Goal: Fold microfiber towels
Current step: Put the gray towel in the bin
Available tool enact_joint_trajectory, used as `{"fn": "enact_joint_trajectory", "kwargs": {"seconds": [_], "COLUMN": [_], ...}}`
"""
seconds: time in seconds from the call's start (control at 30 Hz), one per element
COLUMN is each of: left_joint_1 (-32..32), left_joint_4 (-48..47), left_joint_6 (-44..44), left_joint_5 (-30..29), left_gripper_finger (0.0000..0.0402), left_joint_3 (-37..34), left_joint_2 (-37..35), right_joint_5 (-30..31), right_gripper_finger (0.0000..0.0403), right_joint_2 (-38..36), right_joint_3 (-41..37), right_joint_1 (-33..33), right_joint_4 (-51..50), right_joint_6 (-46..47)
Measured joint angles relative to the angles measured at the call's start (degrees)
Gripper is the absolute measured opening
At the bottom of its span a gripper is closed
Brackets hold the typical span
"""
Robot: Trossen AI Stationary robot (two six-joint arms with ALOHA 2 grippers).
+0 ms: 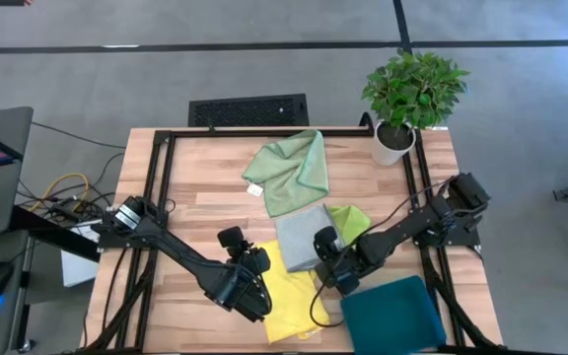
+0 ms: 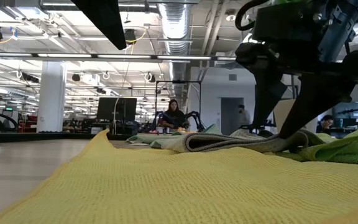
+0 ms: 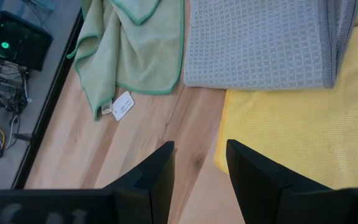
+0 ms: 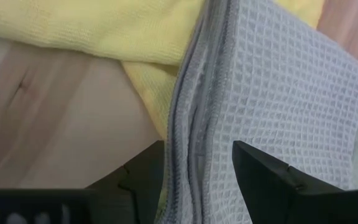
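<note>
Grey-blue towel, folded, lies mid-counter with its long axis running roughly 12 to 6 in the high view. It overlaps the yellow towel at its 6–7 o'clock and the lime green towel at its 3 o'clock; the sage green towel sits crumpled at its 12.

Right claw is at the grey-blue towel's 5 o'clock corner, fingers apart and straddling the stacked folded edge (layers visible between them, not pinched as far as I can judge). This arm is the nearer one.

Left claw hovers at about 8 o'clock from the same towel, over bare counter beside the yellow towel's edge, fingers apart, holding nothing.

Writing: a small white tag on the sage green towel's hem; print unreadable. Teal towel unmarked.
</note>
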Motion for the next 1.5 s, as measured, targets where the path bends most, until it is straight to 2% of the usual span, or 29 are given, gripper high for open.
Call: {"fn": "enact_joint_trajectory", "kwargs": {"seconds": [0.57, 0.73, 1.2, 1.5], "left_joint_1": [0.0, 0.0, 0.0, 0.0], "left_joint_4": [0.0, 0.0, 0.02, 0.02], "left_joint_6": [-0.17, -0.2, -0.33, -0.55], "left_joint_5": [0.0, 0.0, 0.0, 0.0], "left_gripper_finger": [0.0139, 0.0139, 0.0139, 0.0139], "left_joint_3": [0.0, 0.0, 0.0, 0.0], "left_joint_2": [0.0, 0.0, 0.0, 0.0], "right_joint_5": [-1.72, -6.46, -5.83, -5.88], "right_gripper_finger": [0.0207, 0.0207, 0.0195, 0.0192], "right_joint_2": [0.11, 0.11, 0.11, 0.15], "right_joint_3": [0.02, 0.02, 0.01, -2.93], "right_joint_1": [-2.52, -2.99, -4.66, -4.89], "right_joint_4": [-0.35, -0.33, -1.79, -0.42], "right_joint_6": [0.2, 0.31, 0.0, -0.02]}}
